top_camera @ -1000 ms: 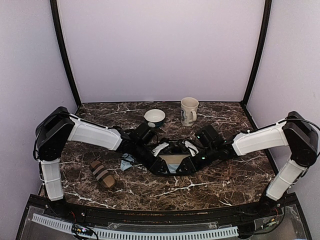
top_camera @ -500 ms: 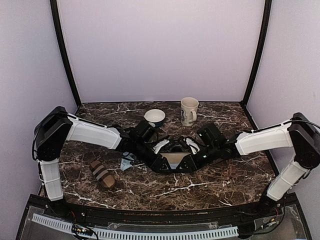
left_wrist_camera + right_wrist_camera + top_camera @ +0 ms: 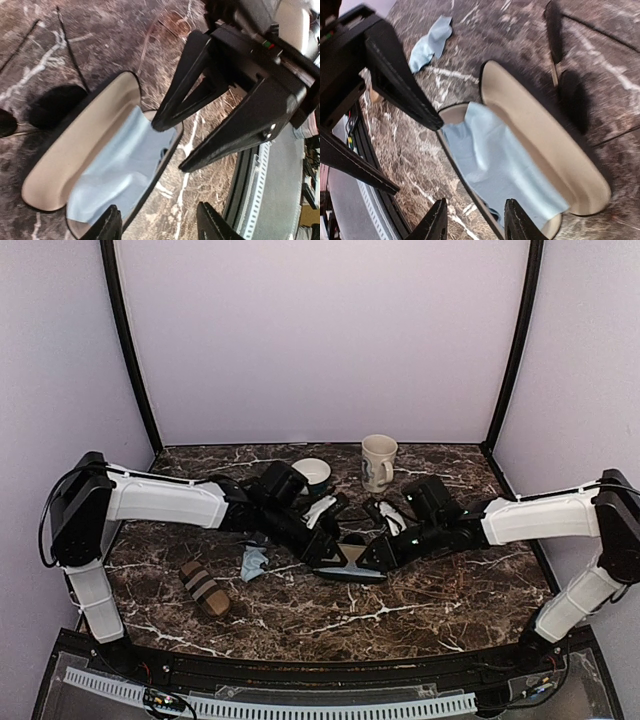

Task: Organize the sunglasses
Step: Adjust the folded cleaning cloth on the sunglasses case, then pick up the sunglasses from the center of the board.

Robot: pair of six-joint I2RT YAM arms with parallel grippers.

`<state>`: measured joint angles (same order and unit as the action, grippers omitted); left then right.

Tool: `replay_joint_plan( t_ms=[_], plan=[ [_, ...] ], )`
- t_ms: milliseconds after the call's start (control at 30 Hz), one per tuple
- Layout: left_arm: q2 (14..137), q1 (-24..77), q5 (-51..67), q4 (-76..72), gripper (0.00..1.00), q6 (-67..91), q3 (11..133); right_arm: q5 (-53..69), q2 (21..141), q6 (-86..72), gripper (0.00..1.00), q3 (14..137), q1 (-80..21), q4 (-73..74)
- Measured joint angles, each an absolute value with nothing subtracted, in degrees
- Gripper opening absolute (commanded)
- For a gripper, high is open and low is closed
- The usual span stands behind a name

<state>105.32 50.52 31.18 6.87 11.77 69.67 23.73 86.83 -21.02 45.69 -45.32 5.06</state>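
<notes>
Sunglasses (image 3: 52,106) in sight: two dark teardrop lenses and thin dark wire arms, lying on the desk (image 3: 450,600) just behind the open case (image 3: 75,165), not in it. Since a second ago, both sets of jaws have risen higher over the desk, and the left jaws have widened. Left jaws are released, spread wide at the case's left end, one tip at its rim. Right jaws stand astride the case's near rim; whether they pinch it I cannot tell. The case has a cream lining and holds a pale blue cloth (image 3: 505,165). A second cloth (image 3: 253,562) lies loose on the desk. The brown striped case (image 3: 205,588) sits closed, front left. The bowl (image 3: 310,475) and mug (image 3: 378,462) are at the back, contents hidden.
</notes>
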Motion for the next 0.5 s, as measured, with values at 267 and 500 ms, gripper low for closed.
replay_joint_plan(
  t_ms=[267, 500],
  plan=[
    [100.5, 47.2, 22.9, 6.2, 0.53, 13.9, 69.7, 16.7, 83.5, -22.5, 0.42, 49.2, -41.8, 6.0],
    [100.2, 43.0, 19.1, 5.1, 0.54, 17.1, 69.7, 8.5, 87.4, -25.7, 0.42, 56.1, -37.9, 6.9]
  ],
)
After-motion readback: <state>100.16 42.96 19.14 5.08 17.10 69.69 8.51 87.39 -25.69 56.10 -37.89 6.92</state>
